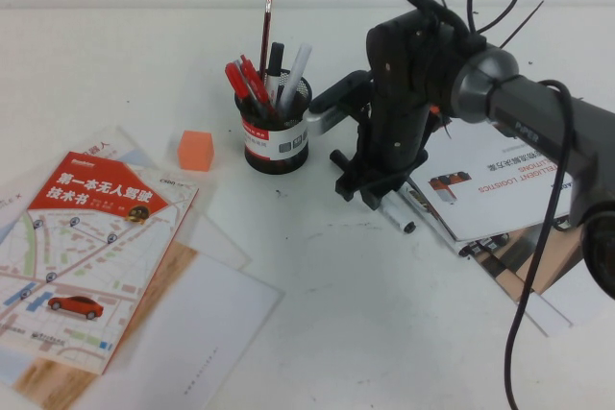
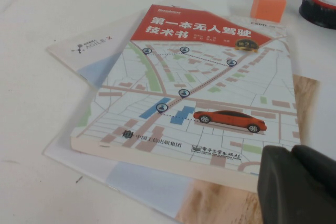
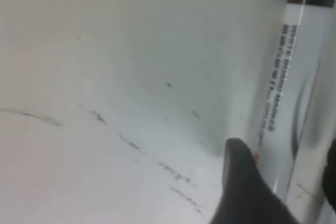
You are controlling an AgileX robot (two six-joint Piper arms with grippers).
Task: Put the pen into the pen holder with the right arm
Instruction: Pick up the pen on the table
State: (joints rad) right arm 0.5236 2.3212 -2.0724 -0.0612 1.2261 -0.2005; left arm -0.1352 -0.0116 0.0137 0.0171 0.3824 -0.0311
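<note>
The pen (image 1: 396,216) lies on the white table just right of the pen holder, its white printed barrel (image 3: 287,82) and one black end showing. My right gripper (image 1: 373,189) is lowered over it, open, one finger on each side of the barrel (image 3: 283,169), with a gap still visible beside the pen. The pen holder (image 1: 276,136), a black mesh cup with a white label, stands upright at centre and holds red pens and other markers. My left gripper (image 2: 299,187) is shut and empty, above the near corner of a book; it is out of the high view.
A red-and-white map-cover book (image 1: 91,232) lies on loose sheets at the left, also in the left wrist view (image 2: 199,93). An orange cube (image 1: 195,150) sits left of the holder. Booklets (image 1: 490,189) lie under the right arm. Cables hang from that arm.
</note>
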